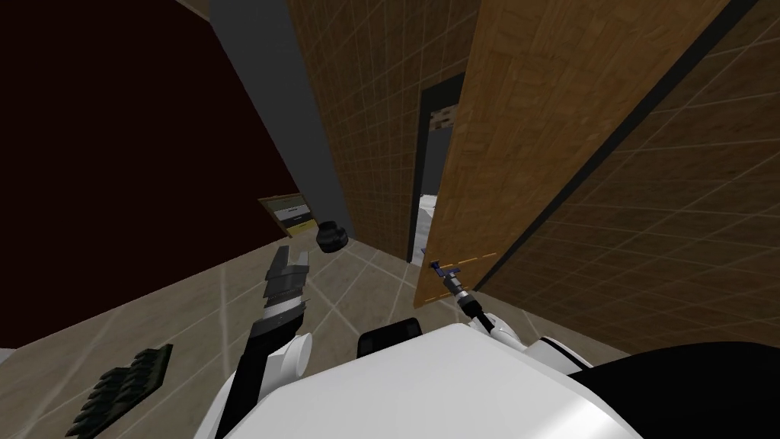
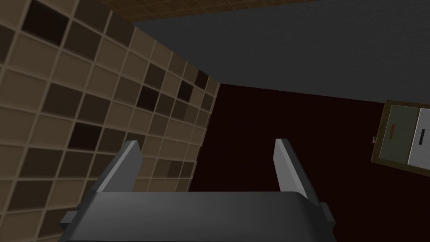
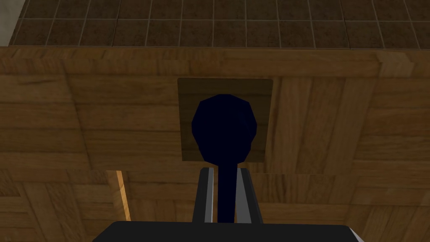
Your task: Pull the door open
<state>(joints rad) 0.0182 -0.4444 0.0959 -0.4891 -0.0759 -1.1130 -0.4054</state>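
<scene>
Right claw (image 3: 224,173) reaches forward, pinched nearly closed; left claw (image 2: 207,145) is raised, spread wide apart.

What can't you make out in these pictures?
Room past the door: head view, it hides all but a gap.
Free end of the handle: right wrist view, behind the dark body of the right gripper.
The dark ridged thing on the floor: head view, too dim to name.

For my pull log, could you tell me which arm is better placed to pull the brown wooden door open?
Right: the right gripper is shut on the dark blue handle of the brown wooden door. The left gripper hangs open and empty, well away from the handle.
</scene>
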